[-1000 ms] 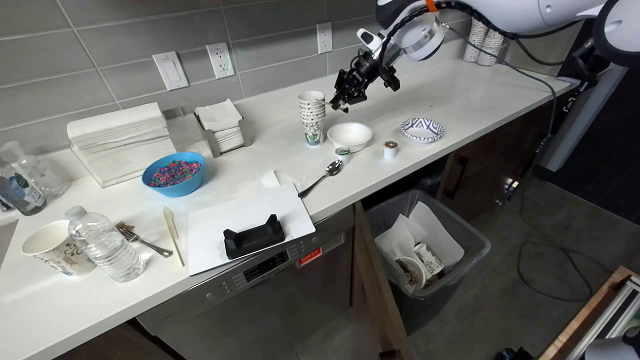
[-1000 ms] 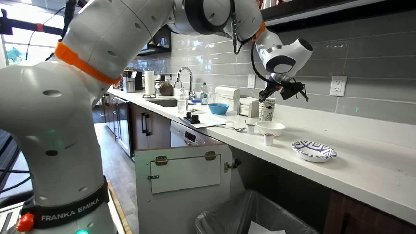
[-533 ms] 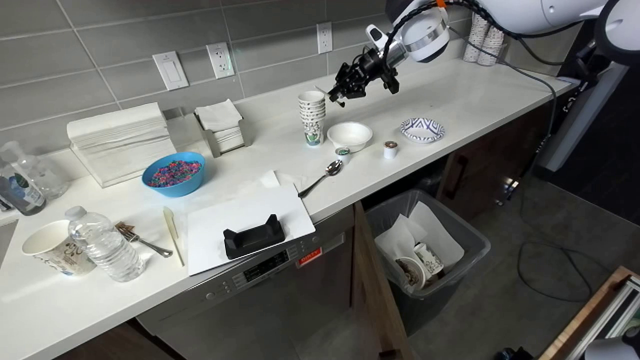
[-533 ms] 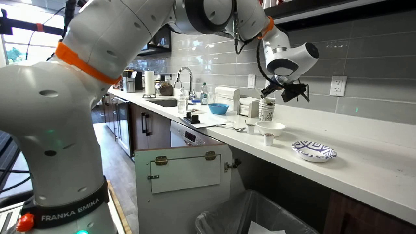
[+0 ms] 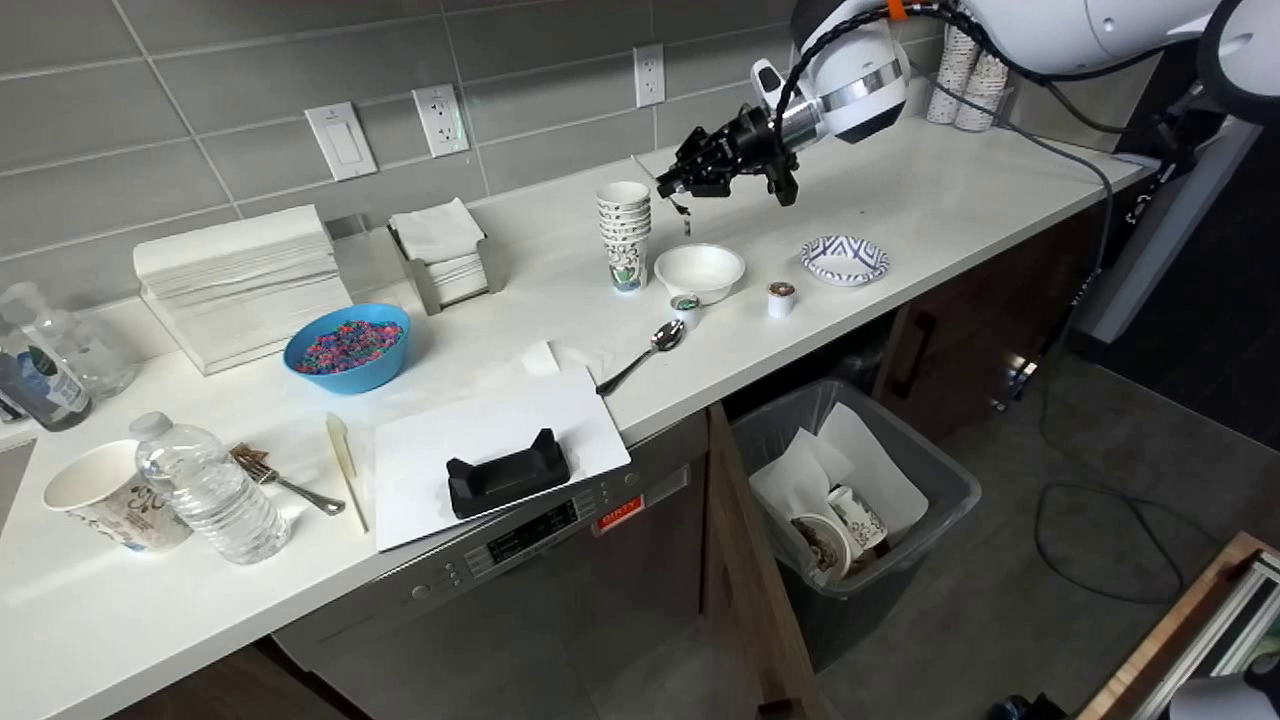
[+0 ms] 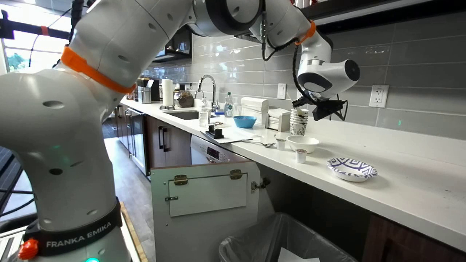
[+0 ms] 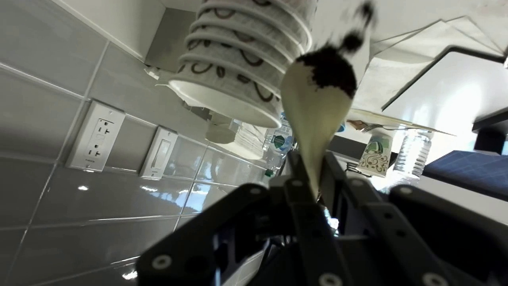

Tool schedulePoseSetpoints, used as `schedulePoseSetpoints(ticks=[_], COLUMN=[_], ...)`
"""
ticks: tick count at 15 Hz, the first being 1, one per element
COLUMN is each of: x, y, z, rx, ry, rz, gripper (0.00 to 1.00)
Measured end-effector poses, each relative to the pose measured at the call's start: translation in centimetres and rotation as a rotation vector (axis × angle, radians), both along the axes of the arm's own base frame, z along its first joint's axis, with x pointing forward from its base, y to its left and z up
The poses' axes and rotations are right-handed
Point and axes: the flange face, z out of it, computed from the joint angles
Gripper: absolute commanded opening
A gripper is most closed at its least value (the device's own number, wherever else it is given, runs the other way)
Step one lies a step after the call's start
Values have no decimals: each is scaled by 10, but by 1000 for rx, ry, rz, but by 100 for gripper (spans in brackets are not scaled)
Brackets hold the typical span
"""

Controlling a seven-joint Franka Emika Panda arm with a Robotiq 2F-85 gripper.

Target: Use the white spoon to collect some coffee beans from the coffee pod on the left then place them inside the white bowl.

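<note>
Fingers (image 7: 307,222) are clamped on the spoon (image 7: 314,107); I have it by its slim handle, the head standing out just past the tips in the wrist view. In both exterior views I see it steeply tilted, handle end above the fingers, head below them. Dark grounds (image 7: 336,71) cover the end of the head, and blurred clumps (image 7: 352,41) are in the air just off it. In an exterior view I see a clump too, below the fingers, between the spoon and the white bowl (image 5: 720,289). That white bowl sits on the counter (image 5: 930,200) beneath the fingers in both exterior views; whether anything lands inside it, I can't tell.

Near the fingers, the cups (image 5: 626,240) stand stacked and upright; in the wrist view their rims show large next to the spoon's head. Lower than the fingers and nearer the counter's front edge, the green pod (image 5: 686,312) stands right by the white bowl, touching or not I can't say. Down and right of the fingers, as an exterior view shows it, I see the brown pod (image 5: 780,303) upright, apart from the white bowl, and farther right the patterned bowl (image 5: 845,278). Well below the fingers lies the steel spoon (image 5: 640,360), its head toward the green pod. Far left of the fingers I have the blue bowl (image 5: 368,379), with pink and blue bits (image 5: 350,347) in it, and between it and the cups, the napkins (image 5: 442,238).
</note>
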Motion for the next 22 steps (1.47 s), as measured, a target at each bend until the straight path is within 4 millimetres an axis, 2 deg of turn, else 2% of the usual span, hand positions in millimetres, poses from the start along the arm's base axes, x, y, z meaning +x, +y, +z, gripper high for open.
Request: schedulePoseSetpoints(ticks=[5, 14, 22], x=[-14, -41, -54], y=[-8, -15, -16], z=[-7, -5, -9], rx=[73, 203, 286], ry=[-45, -113, -161], rz=[-40, -18, 7], gripper=[4, 4, 4])
